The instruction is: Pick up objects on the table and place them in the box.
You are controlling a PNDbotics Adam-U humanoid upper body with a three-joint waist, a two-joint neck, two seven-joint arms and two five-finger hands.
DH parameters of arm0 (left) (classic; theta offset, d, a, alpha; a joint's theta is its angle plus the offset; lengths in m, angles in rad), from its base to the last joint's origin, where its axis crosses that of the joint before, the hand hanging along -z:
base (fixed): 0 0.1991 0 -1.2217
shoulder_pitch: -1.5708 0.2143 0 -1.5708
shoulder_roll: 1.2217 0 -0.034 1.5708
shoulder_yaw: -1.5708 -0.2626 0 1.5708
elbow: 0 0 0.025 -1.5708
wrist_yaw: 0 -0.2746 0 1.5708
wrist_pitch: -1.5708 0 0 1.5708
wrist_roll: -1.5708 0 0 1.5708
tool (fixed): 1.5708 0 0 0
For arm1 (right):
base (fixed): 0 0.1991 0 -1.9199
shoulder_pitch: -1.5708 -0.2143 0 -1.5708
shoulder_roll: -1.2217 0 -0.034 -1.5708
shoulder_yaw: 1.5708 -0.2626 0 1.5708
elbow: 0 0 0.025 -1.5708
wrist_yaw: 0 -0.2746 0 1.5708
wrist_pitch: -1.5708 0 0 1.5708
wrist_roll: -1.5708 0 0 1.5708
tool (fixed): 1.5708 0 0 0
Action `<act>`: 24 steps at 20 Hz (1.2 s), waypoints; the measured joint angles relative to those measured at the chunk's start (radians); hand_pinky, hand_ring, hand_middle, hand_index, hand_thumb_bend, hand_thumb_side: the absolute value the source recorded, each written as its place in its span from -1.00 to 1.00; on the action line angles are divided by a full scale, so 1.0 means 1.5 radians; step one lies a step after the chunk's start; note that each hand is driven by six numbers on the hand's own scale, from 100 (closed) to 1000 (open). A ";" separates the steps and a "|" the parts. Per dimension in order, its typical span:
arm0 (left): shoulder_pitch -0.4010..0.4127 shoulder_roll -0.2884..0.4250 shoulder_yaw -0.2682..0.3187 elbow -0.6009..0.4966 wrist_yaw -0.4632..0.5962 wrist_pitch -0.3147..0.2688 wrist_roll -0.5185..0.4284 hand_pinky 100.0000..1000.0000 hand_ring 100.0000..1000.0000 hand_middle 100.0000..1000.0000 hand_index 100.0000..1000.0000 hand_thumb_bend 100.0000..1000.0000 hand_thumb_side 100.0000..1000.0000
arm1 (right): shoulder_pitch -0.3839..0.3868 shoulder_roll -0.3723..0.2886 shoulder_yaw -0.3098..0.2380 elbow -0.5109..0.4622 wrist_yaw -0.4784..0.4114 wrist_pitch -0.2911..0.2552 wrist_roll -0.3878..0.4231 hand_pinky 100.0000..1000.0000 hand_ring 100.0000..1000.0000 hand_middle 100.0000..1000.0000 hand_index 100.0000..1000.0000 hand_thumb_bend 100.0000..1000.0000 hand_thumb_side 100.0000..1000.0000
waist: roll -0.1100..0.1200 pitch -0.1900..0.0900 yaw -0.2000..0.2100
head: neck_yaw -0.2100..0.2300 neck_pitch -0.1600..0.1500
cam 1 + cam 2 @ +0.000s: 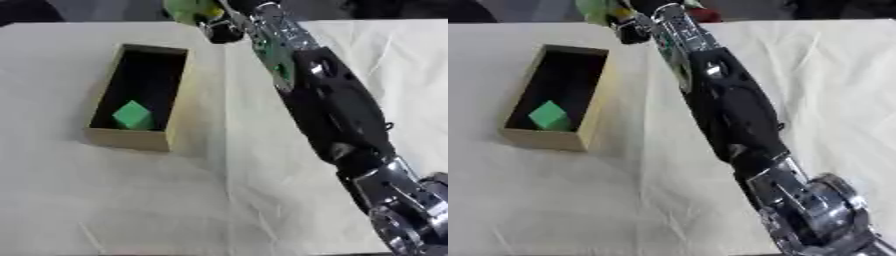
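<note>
Cloth (131, 200) is seen nearest, pale and creased, spread over the table. From the lower right corner the right arm (337, 107) is stretched diagonally toward the far edge. To its left, a box (178, 102) of light wood is set on the cloth, its long axis running near to far, and a green block (133, 115) is already lodged in its near end. At the far edge, the right hand (220, 27) is found with a yellow-green object (191, 9) against it; fingers appear curled about that object, though the grip is partly cut off by the top of the view, so this is offered as a judgement. The object is held beyond the far end of the box and slightly to the right of it. For the coming move, a shift toward the left and nearer would be called for, until the object hangs over the open far half of the box. No left hand is shown.
</note>
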 measured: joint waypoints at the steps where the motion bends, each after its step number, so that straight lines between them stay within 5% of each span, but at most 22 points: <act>1: 0.000 0.000 0.000 0.000 0.000 0.000 0.000 0.43 0.16 0.41 0.66 -1.00 0.43 | 0.000 0.005 0.002 0.000 -0.001 -0.002 0.003 -0.06 -0.09 -0.40 -0.36 -1.00 -1.00 | 0.000 0.000 0.001 | 0.000 0.000; 24: -0.001 0.000 0.000 0.000 0.000 0.000 -0.006 0.43 0.16 0.42 0.66 -1.00 0.43 | 0.019 0.085 0.017 0.109 0.054 -0.058 0.054 -0.01 -0.03 -0.34 -0.31 -1.00 -0.87 | -0.001 -0.001 0.008 | -0.002 0.000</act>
